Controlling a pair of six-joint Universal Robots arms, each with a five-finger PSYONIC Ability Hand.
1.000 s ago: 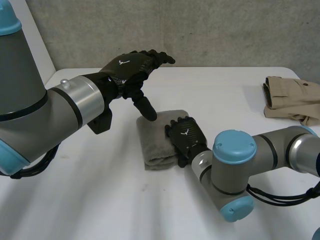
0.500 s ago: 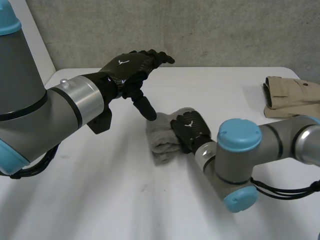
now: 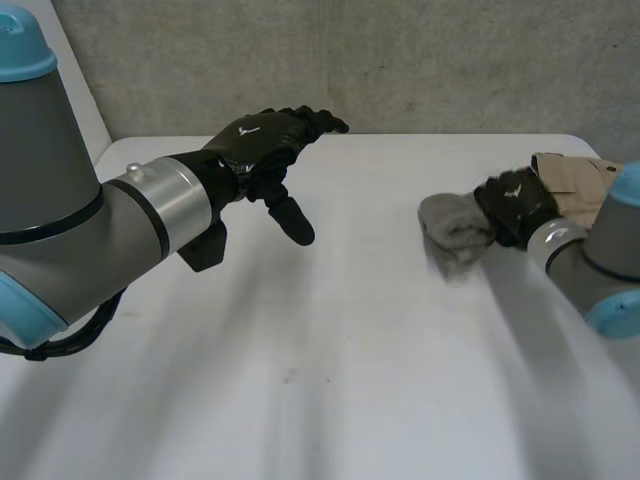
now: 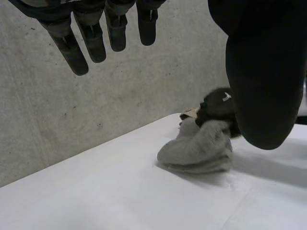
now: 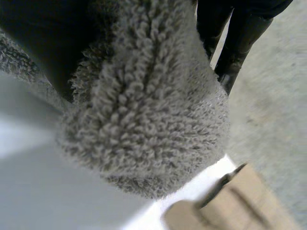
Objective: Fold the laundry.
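Fingers (image 5: pixel 238 47) round towel (image 3: pixel 455 236), now beside tan garment (image 3: pixel 572 176).

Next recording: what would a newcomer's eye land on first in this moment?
The right hand grips a bundled grey towel at the right side of the table, close beside a folded beige garment. The left hand hovers open above the table's left half, holding nothing.
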